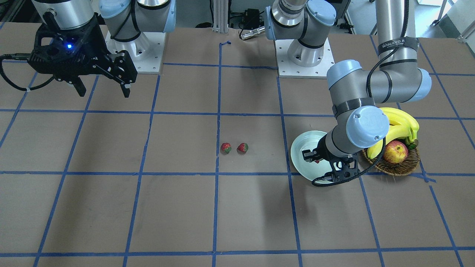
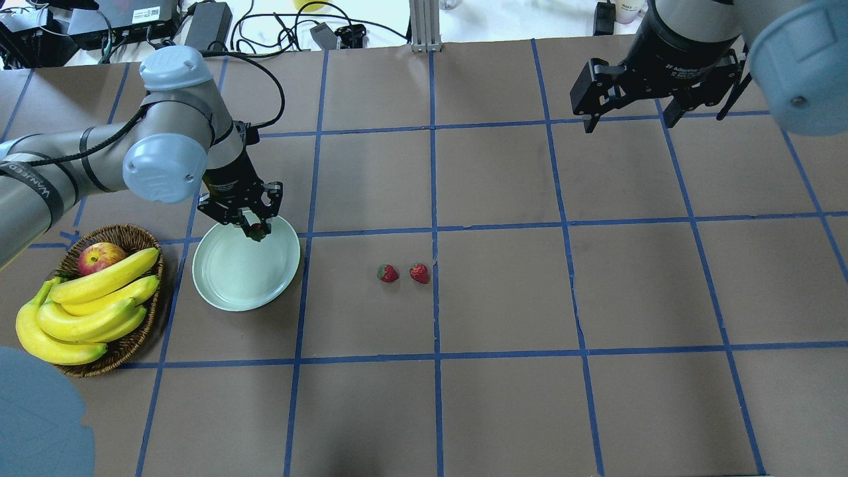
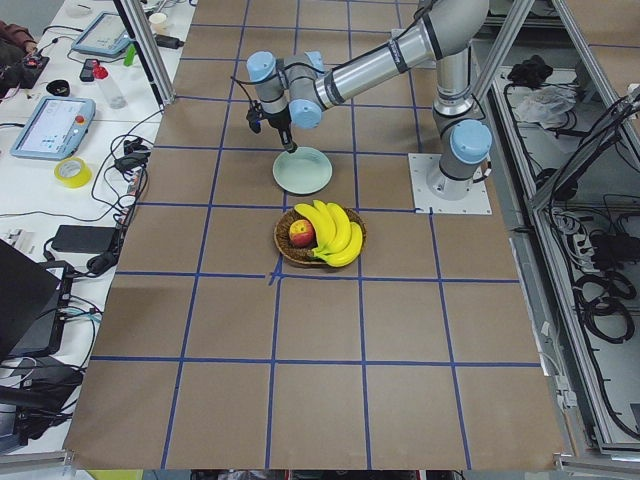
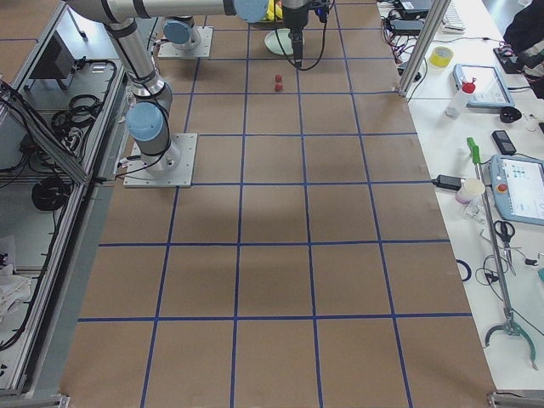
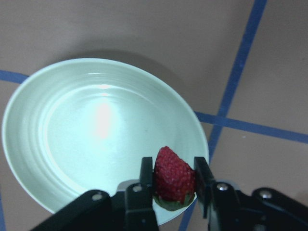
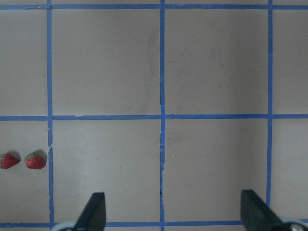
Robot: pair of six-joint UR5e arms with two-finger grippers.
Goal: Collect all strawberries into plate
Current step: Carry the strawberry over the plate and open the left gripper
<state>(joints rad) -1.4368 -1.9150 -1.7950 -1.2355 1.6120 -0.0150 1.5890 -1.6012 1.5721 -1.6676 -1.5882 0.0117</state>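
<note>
Brown tabletop; strawberry within left end effector, over plate edge.

The table is brown, gridded with blue tape; the strawberries are red with green caps, the plate pale mint-green, the bananas yellow, the apple red-yellow, the basket brown wicker, the arms grey with pale-blue caps.

The round pale mint-green plate is smooth and glossy, like glazed ceramic, with a bright sheen; the small red strawberry has rough, pitted skin; the black fingers of the left gripper look like matt plastic; the brown paper-like table cover is matt, crossed by blue tape lines; the brown woven wicker basket is coarse; the yellow bananas are smooth.
</note>
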